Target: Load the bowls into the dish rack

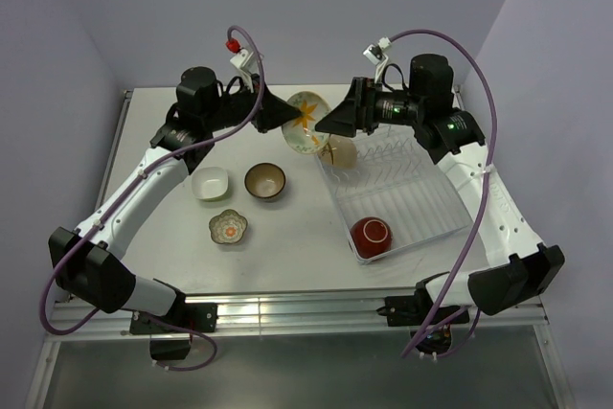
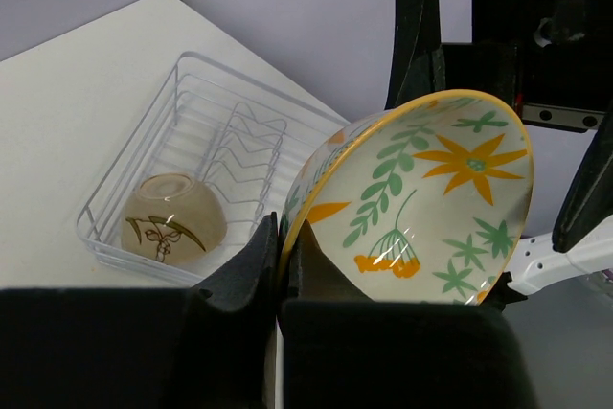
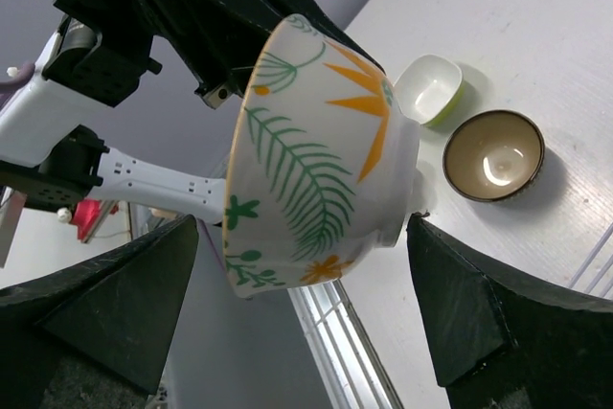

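Both raised: left claw (image 1: pixel 283 119) pinches bowl (image 1: pixel 308 123); right claw (image 1: pixel 333 121) gapes around.

Glossy flowered bowl (image 2: pixel 431 198), thin wire dish rack (image 1: pixel 421 193)

Cream flowered bowl (image 1: pixel 306 122) on edge, upper centre; white bowl (image 1: pixel 211 182), brown bowl (image 1: pixel 265 180), petal-shaped bowl (image 1: pixel 229 227) centre-left; red bowl (image 1: pixel 372 233), upturned beige bowl (image 1: pixel 342 152) in wire rack (image 1: pixel 436 193), right.

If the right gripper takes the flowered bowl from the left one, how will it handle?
The flowered bowl looks glazed, showing glare, so probably rigid, slippery and chip-prone. The left gripper pinches only its rim, so a nudge may pivot it. Its curved wall could slip from the open right gripper unless squeezed squarely.
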Motion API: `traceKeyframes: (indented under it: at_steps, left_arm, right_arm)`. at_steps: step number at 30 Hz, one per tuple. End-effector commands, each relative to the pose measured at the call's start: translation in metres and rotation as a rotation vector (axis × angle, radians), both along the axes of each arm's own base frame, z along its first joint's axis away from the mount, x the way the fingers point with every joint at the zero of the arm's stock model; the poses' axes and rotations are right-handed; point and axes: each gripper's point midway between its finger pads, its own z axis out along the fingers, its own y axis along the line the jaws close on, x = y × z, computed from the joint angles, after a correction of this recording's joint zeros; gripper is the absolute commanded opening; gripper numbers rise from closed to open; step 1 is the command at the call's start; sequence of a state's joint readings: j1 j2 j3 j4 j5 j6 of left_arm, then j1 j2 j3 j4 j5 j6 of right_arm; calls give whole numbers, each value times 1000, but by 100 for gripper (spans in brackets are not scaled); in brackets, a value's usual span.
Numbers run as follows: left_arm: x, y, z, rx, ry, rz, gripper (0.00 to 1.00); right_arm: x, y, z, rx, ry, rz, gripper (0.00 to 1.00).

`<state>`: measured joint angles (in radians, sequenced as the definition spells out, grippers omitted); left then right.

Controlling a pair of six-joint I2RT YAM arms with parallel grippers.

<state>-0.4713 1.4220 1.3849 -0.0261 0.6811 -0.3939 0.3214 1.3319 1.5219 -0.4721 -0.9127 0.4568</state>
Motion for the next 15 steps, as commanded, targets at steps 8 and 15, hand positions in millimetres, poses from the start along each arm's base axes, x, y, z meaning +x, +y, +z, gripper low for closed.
traceKeyframes:
  at_steps: [8, 15]
  left_arm:
    - [-16, -1, 45, -95, -91, -33, 0]
    - [-17, -3, 39, -91, -76, -38, 0]
  right_arm:
    - [-3, 11, -3, 29, 29, 53, 92]
    - [-7, 14, 1, 48, 16, 95, 38]
